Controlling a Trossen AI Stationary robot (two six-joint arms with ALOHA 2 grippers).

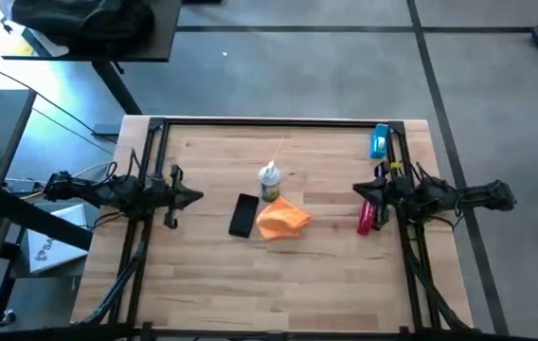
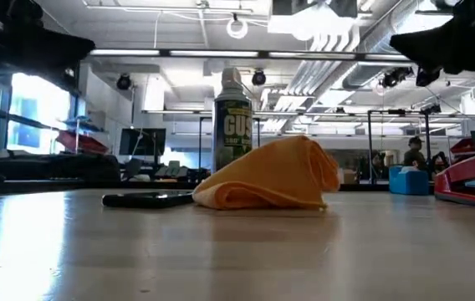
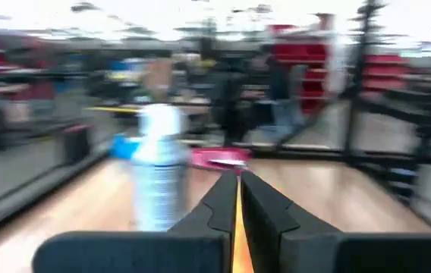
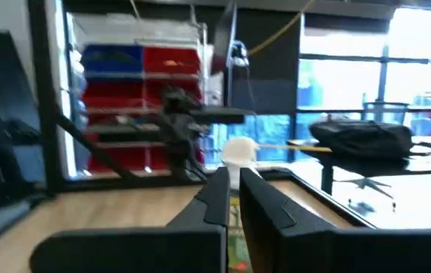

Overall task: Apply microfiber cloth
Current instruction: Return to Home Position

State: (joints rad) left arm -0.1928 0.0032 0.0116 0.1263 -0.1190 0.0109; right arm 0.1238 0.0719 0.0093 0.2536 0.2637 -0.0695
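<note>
Microfiber cloth (image 1: 281, 219) heaped loose, phone (image 1: 242, 215) just beside; left gripper (image 1: 196, 197) well off on cloth's phone side, right gripper (image 1: 357, 192) well off opposite, both pinched narrow, empty.

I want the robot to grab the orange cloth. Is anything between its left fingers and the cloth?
Yes. The black phone lies flat between the left gripper and the microfiber cloth, right beside the cloth.

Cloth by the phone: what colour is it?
The cloth is bright orange, clearest in the low view.
</note>
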